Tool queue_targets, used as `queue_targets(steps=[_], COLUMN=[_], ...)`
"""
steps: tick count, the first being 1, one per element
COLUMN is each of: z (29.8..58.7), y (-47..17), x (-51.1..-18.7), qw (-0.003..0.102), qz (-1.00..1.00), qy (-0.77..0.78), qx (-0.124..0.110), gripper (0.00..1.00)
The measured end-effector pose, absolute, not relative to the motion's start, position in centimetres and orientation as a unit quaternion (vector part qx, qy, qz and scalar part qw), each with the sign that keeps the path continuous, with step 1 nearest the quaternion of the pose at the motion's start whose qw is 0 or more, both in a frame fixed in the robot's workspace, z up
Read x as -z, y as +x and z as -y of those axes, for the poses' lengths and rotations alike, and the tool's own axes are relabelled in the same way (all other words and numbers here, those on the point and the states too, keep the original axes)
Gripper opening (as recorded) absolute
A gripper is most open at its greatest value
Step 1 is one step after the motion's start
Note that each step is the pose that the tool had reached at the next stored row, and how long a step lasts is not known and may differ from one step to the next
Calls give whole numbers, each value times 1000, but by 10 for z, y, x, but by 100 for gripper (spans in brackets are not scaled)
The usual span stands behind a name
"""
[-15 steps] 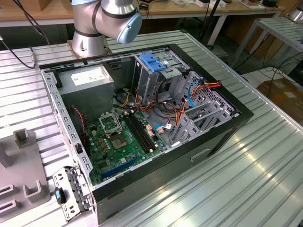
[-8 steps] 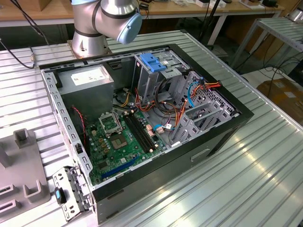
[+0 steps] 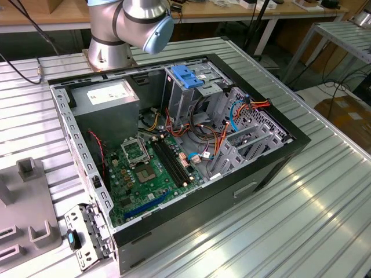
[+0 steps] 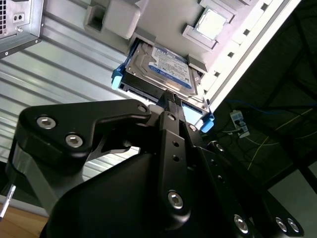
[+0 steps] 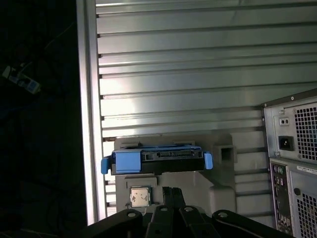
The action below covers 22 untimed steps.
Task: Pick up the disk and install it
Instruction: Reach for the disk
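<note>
Jaws hung close over the disk (image 5: 157,158), nearest its connector edge; they were fully shut. The disk (image 4: 158,67) stood upright in a grey holder (image 5: 223,171), its blue bracket around the sides, with a square chip (image 5: 140,197) in a pocket of the same holder beside it. The holder sat on the ribbed counter (image 5: 198,74) near its edge, and the rear of the case (image 5: 292,148) stood just beside it.

In the exterior view, from its left, part of the holder (image 3: 26,202) lay on the counter (image 3: 290,231). Next came the arm (image 3: 130,26), its base behind the case. The case (image 3: 272,168) lay open on its side, showing the board (image 3: 145,174), then the cage with its blue plate (image 3: 188,75) and loose cables toward that view's right.
</note>
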<state>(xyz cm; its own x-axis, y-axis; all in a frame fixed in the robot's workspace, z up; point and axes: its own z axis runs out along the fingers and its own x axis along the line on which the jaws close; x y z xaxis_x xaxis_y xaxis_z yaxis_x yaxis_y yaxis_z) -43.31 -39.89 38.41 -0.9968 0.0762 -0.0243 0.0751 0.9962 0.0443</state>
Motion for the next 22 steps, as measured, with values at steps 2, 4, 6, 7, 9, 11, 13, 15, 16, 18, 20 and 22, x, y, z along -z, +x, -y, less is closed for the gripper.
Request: queue_targets(steps=[2, 4, 6, 7, 9, 11, 13, 15, 16, 18, 20, 22], z=[399, 399, 399, 399, 399, 399, 399, 399, 399, 399, 399, 399], y=[-435, -436, -438, -439, -440, -442, -444, -446, -448, -449, -451, -452], x=[-384, -384, -384, -384, -384, -383, -383, -383, -383, -383, -383, -383], qw=[13, 13, 13, 13, 13, 13, 13, 13, 13, 13, 13, 13], qz=[-999, -999, -999, -999, -999, -999, -999, -999, -999, -999, -999, -999], qy=[38, 38, 38, 38, 38, 38, 38, 38, 38, 38, 38, 38], qx=[-22, -22, -22, -22, -22, -22, -22, -22, -22, -22, -22, -22], gripper=[11, 11, 11, 11, 11, 11, 11, 11, 11, 11, 11, 11])
